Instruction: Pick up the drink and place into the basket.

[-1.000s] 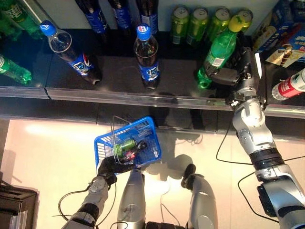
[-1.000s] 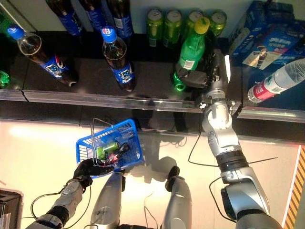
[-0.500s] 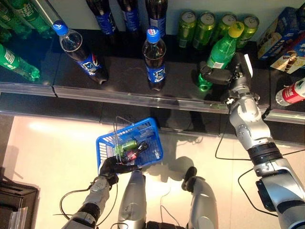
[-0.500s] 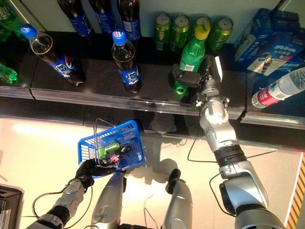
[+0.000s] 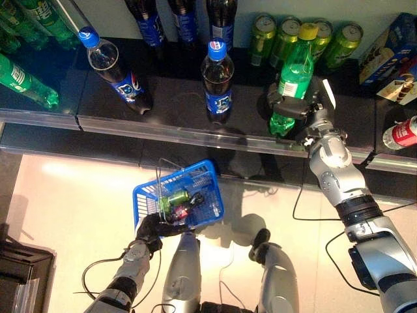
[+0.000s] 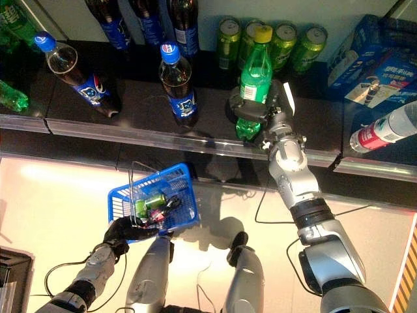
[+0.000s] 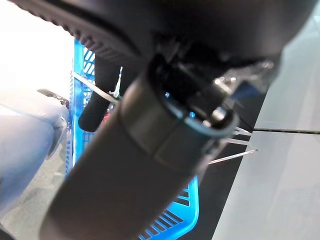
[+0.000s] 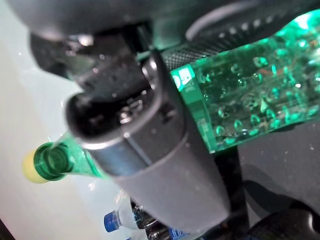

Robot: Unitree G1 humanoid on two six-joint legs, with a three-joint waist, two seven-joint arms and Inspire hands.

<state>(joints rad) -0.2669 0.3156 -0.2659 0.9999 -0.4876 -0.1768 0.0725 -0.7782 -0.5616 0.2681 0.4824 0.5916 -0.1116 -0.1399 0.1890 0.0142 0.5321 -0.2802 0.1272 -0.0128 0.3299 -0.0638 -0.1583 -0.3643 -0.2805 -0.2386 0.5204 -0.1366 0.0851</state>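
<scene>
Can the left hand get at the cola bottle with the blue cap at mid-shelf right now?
Probably not: the left hand is curled round the blue basket's handle, well below the shelf, so the cola bottle looks out of reach.

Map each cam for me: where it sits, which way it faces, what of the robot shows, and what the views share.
Left eye: head, looking down; shelf, both arms.
Right eye: the same, slightly offset; right hand grips the green bottle, left hand at the blue basket.
Left wrist: along the left hand, basket beyond.
Right wrist: along the right hand, green bottle beyond.
Shared: both eyes and the right wrist show the green bottle.
</scene>
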